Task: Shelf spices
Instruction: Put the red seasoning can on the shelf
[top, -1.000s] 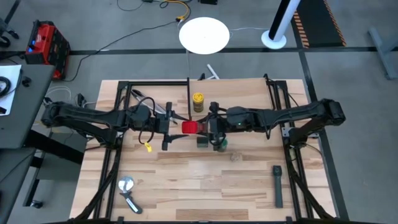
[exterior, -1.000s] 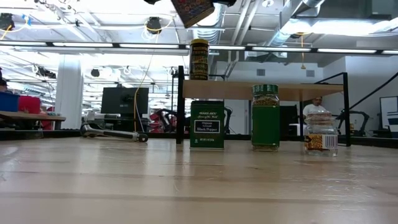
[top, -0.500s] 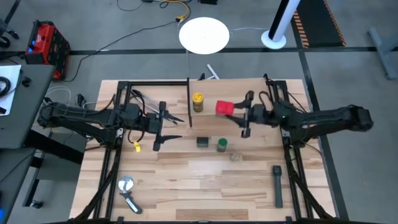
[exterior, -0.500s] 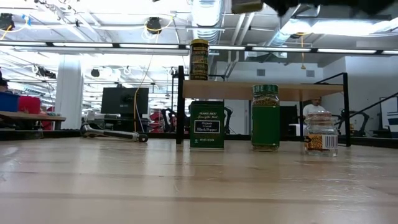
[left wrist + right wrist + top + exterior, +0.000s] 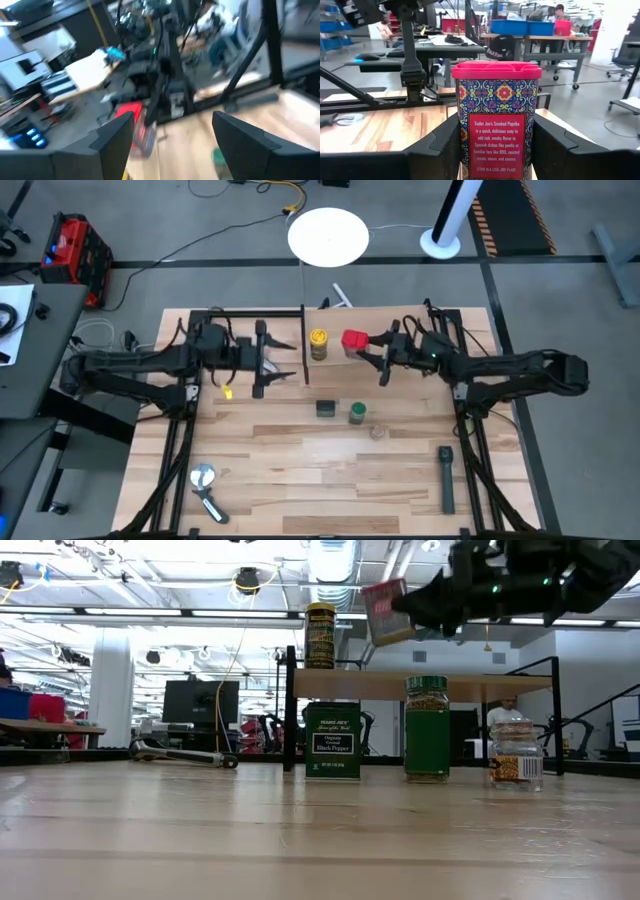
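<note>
Red tin (image 5: 496, 119) pinched by right gripper (image 5: 380, 356) above shelf (image 5: 420, 685), beside yellow jar (image 5: 318, 343). Probably light, rigid, smooth-sided; best gripped across flat faces. Left gripper (image 5: 262, 359) spread, empty.

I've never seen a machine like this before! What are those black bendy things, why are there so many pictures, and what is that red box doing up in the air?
The black bendy things are two robot arms at a wooden table. One picture looks down from above, one looks across the tabletop, and two come from cameras on the arms' wrists.

The right gripper pinches the red tin and holds it over the shelf; its wrist camera shows the tin up close. The yellow jar already stands on the shelf. The left gripper is open and empty, nearby.

On the table in front wait a green tin, a green jar and a small clear jar.
</note>
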You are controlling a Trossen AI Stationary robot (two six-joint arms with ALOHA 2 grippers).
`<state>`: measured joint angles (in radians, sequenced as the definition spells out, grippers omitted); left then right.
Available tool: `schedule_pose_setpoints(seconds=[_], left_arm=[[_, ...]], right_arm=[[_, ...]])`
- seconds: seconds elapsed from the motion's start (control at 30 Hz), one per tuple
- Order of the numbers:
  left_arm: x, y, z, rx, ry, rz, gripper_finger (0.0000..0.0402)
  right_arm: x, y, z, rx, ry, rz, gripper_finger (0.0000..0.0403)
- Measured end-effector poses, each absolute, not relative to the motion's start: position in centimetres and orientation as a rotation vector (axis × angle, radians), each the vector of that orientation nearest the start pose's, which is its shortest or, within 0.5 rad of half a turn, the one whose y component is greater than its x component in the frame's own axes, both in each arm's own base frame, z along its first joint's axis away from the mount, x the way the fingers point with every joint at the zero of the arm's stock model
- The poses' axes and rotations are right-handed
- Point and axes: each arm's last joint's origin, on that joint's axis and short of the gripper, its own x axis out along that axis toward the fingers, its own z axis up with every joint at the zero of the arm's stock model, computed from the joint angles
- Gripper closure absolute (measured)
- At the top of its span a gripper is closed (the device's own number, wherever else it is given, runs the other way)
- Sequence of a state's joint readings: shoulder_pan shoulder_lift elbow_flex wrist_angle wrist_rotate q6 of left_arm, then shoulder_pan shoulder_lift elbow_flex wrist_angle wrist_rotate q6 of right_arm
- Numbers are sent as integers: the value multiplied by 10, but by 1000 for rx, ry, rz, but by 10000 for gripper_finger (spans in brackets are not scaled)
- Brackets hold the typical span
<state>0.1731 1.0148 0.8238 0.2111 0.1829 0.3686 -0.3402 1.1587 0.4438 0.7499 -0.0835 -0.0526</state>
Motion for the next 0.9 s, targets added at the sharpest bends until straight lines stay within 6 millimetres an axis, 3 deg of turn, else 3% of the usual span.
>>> schedule_pose_setpoints(seconds=[0.2, 0.37, 0.9], left_arm=[[227, 67, 339, 292, -35, -30, 142], [231, 82, 333, 231, -56, -191, 142], [238, 89, 329, 202, -73, -246, 142]], right_arm=[[224, -96, 221, -62, 2, -207, 218], [227, -107, 212, -84, 10, -181, 218], [243, -116, 187, -112, -9, -136, 218]])
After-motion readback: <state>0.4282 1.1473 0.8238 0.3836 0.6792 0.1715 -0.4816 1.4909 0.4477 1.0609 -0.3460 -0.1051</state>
